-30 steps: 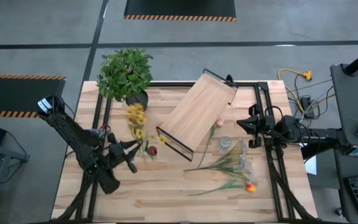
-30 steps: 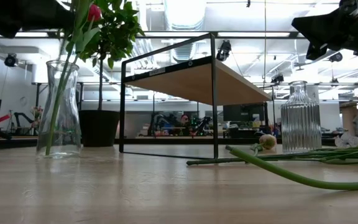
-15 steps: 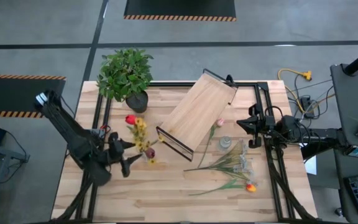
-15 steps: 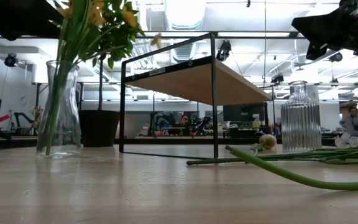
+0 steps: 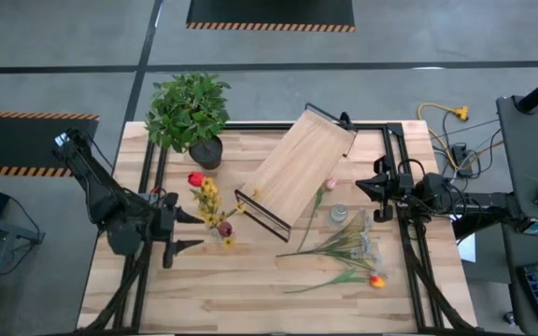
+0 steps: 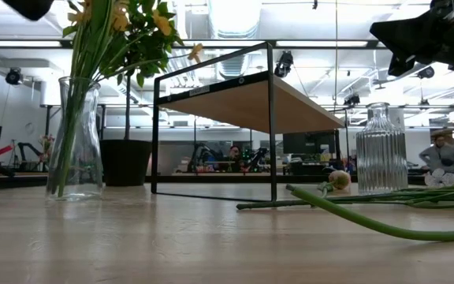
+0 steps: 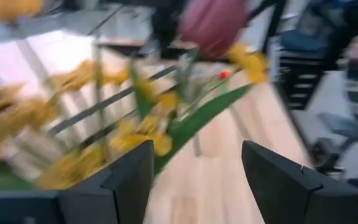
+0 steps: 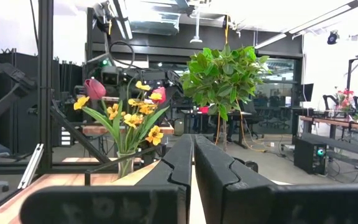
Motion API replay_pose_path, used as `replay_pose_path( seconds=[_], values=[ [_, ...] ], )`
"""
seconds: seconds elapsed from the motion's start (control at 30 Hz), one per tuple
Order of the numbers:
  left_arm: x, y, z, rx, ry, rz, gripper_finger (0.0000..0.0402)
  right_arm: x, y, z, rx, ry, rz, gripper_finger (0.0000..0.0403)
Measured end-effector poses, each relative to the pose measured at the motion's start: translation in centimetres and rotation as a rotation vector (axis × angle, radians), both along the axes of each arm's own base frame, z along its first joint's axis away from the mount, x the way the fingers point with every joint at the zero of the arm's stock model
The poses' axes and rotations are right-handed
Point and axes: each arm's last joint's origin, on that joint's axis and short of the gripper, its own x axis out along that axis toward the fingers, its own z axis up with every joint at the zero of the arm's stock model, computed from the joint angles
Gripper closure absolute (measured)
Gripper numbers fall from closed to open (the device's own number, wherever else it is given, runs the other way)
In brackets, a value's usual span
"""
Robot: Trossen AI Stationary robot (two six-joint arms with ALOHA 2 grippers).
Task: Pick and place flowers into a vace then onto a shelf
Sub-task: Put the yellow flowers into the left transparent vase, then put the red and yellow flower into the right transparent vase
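- On the table (image 5: 250, 280), shelf (image 5: 297, 168) lies at an angle mid-table, board bare, nothing on it.
- Left gripper (image 5: 183, 231) sits just beside the filled vase on the left side, fingers spread wide, holding nothing; wrist view shows both fingers (image 7: 129, 180) apart with blossoms past them.
- Right gripper (image 5: 362, 191) hovers near the shelf's right end, behind the loose stems; fingers (image 8: 185, 162) pressed together, empty.
- Potted plant (image 5: 190, 112) stands at the back left corner, not part of the job.
- Clear vase (image 6: 76, 138), left of shelf: holds a bunch of yellow flowers (image 5: 208, 201) plus two red ones, stems upright in it.
- Ribbed glass vase (image 6: 381, 148), right of shelf: looks empty.
- Loose flowers (image 5: 344, 247) lie flat on the table right of centre, one orange head at the near end, a pink one against the shelf frame.
- Step in hand, my read: bunch is in, left arm clearing off. Back out straight and level so fingers don't snag blossoms or tip the vase. Next pick: take one stem low, away from the head.
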Motion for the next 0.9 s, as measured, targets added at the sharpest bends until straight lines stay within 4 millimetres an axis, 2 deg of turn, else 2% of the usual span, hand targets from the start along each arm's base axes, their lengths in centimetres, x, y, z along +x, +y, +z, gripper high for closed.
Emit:
replay_pose_path(
  seconds=[0.2,0.27,0.5,0.7,0.9],
  values=[
    [0.1,-1.1,-1.3,0.058,-0.142,-0.327,0.0176,0.0,0.0,0.0,0.0,0.0,0.0,0.0394],
    [-0.1,-0.8,-2.0,0.085,-0.183,-0.356,0.0176,0.0,0.0,0.0,0.0,0.0,0.0,0.0394],
    [-1.9,2.4,-3.7,0.053,-0.263,-0.286,0.0176,0.0,0.0,0.0,-0.025,0.002,-0.008,0.0394],
    [-3.3,5.5,-3.6,0.056,-0.39,-0.133,0.0176,0.0,0.0,0.0,-0.024,0.002,-0.008,0.0394],
    [-4.4,7.2,-3.1,0.135,-0.476,-0.062,0.0189,0.0,0.0,0.1,0.013,-0.01,0.006,0.0394]
  ],
)
